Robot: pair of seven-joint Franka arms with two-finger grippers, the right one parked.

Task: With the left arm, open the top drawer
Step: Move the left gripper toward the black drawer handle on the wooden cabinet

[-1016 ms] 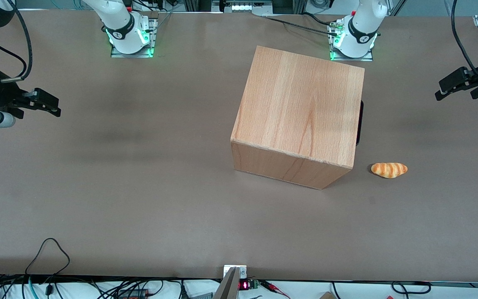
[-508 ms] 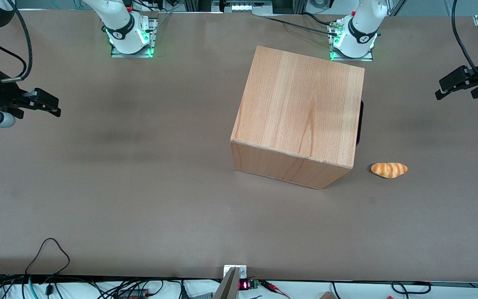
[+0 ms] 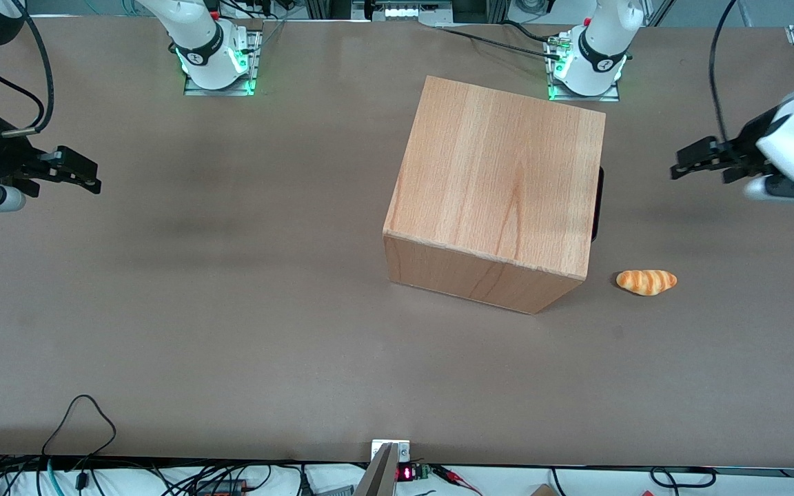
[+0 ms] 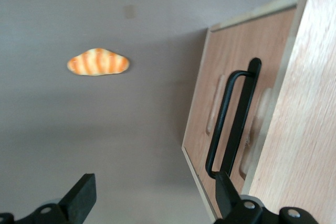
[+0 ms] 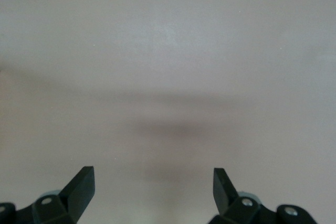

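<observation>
Moved since the earlier frame: left arm (image 3: pixel 793 148) has travelled inward from the table's edge toward the cabinet (image 3: pixel 500 186), its gripper (image 3: pixel 683 165) now nearer the handle side yet well apart from it, above bare table (image 3: pixel 231 310). Fingers (image 4: pixel 81 195): spread wide, holding nothing. Top drawer (image 4: pixel 228 114): shut, flush in the cabinet face that looks toward the working arm's end; long black bar handle (image 4: pixel 233 121) untouched, seen in the front view only as a dark sliver. Bread roll (image 3: pixel 646 282): orange-striped, on the table beside the cabinet, nearer the front camera than the gripper.
</observation>
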